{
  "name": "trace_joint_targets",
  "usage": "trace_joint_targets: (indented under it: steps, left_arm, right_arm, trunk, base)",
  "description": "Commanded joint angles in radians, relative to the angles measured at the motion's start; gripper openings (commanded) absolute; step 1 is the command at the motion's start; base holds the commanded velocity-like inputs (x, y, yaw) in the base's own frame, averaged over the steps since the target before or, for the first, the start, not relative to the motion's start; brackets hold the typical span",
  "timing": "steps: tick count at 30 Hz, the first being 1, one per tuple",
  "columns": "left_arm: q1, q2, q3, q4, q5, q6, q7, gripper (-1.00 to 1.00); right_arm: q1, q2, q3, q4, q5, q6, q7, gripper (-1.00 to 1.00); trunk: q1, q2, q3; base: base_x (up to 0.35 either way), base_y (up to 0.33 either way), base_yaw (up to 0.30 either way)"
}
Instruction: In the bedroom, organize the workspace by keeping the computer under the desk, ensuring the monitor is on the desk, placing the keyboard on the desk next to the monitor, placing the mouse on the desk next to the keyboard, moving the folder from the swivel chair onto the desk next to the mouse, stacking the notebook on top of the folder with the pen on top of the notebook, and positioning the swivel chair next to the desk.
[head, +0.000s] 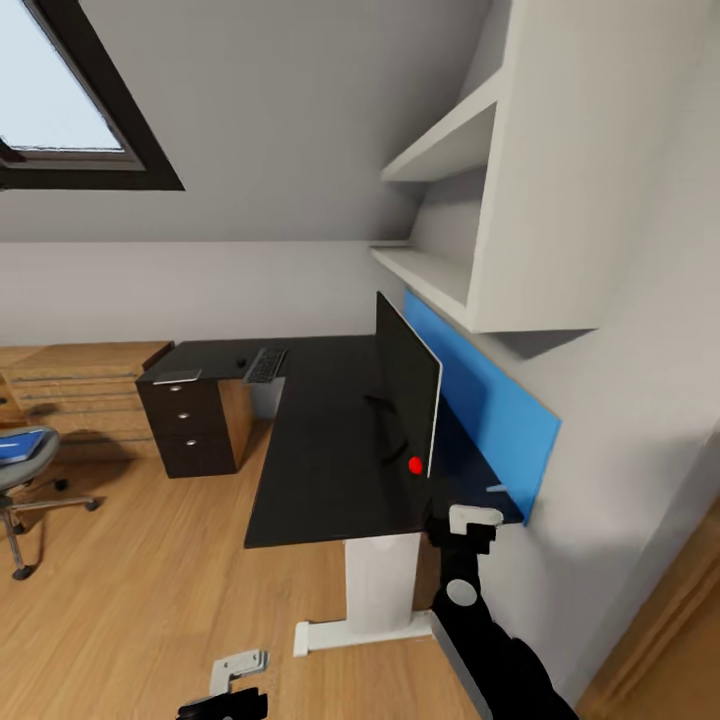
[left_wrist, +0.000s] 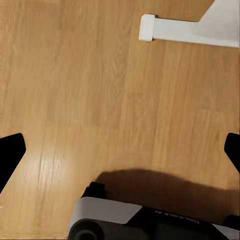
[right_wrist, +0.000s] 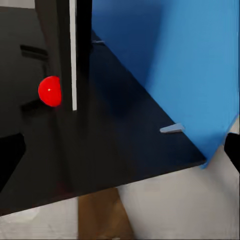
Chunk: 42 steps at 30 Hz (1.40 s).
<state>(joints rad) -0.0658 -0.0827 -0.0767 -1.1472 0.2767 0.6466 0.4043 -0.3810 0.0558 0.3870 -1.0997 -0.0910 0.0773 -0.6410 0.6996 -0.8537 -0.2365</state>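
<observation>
Your right gripper (head: 473, 520) sits at the desk's (head: 320, 480) near right corner, approx 5 o'clock in the head view, fingers spread wide w/ nothing between them; in its wrist view only the dark fingertips (right_wrist: 10, 155) show at the frame edges. Monitor (head: 408, 390) stands on the desk edge-on to you, so the screen face is hard to read; red dot at its lower near corner. Blue back panel (head: 480, 410) runs just behind it. Keyboard (head: 265, 365) and mouse (head: 241, 361) lie at the desk's far end, approx 9 o'clock, small and blurry. Chair (head: 25, 470) at 9 o'clock is cut off by the frame; the folder (head: 25, 444) lies on its seat, partly visible. Left gripper (head: 235, 680) hangs low over bare floor, fingers apart, holding nothing.
</observation>
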Motion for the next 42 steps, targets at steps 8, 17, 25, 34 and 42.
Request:
trace_joint_targets:
  steps: [8, 17, 25, 34, 42]
  left_arm:
    - [0.0, 0.013, 0.0, 0.245, 0.008, -0.222, 0.007, 1.0]
    - [-0.001, 0.019, -0.003, 0.568, 0.007, -0.603, 0.006, 1.0]
    - [-0.002, 0.031, -0.003, 0.733, 0.006, -0.857, 0.001, 1.0]
    - [-0.002, 0.031, -0.017, 0.745, 0.005, -0.869, 0.001, 1.0]
    - [-0.002, 0.031, -0.017, 0.745, 0.005, -0.869, 0.001, 1.0]
  right_arm:
    - [0.0, 0.005, 0.011, 0.317, -0.01, -0.213, -0.004, 1.0]
    - [0.005, 0.026, 0.017, 0.834, -0.011, -0.467, 0.277, 1.0]
    - [0.005, 0.036, 0.016, 0.986, -0.011, -0.617, 0.409, 1.0]
    - [0.005, 0.043, 0.015, 0.994, -0.013, -0.625, 0.414, 1.0]
    - [0.005, 0.045, 0.015, 0.994, -0.013, -0.625, 0.415, 1.0]
  trunk:
    - [0.0, -0.001, -0.001]
    - [0.0, -0.001, -0.001]
    - [0.0, -0.001, -0.001]
    - [0.0, -0.001, -0.001]
    - [0.0, -0.001, -0.001]
  base:
    - [-0.324, 0.138, 0.0]
    - [-0.063, 0.304, 0.0]
    - [0.128, 0.329, 0.0]
    - [0.147, 0.328, 0.0]
    - [0.148, 0.328, -0.001]
